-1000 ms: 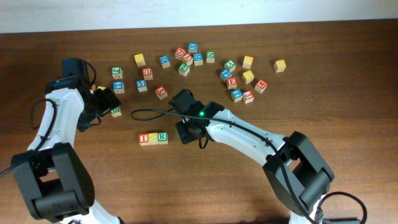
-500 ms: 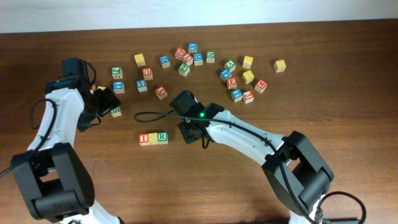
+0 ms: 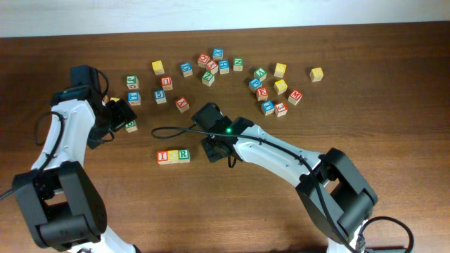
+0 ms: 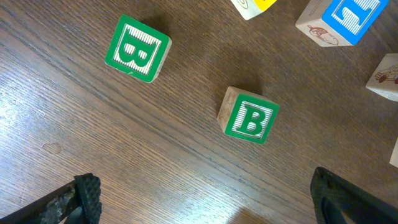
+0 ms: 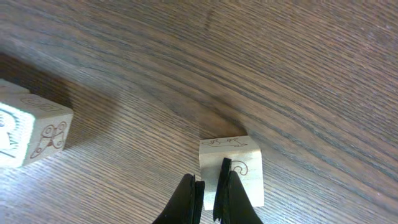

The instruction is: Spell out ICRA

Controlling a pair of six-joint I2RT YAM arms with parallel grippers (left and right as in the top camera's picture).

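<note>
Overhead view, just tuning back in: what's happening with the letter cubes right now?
Three small wooden alphabet cubes, the red I, yellow C and green R, sit in a row. The right gripper, shut, has its tips at another wooden cube beside the row, not yet joined to it; its letter is hidden. The left gripper hovers open over two green B cubes, holding nothing.

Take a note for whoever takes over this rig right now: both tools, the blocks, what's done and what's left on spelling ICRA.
Left tool open, empty, above two green B cubes.
Right tool shut, tips at a loose cube right of the row, not joined to it; its letter is hidden.
Done: I cube, C cube, R cube side by side.
Left: put A after the R; check the loose cube is the A.
</note>
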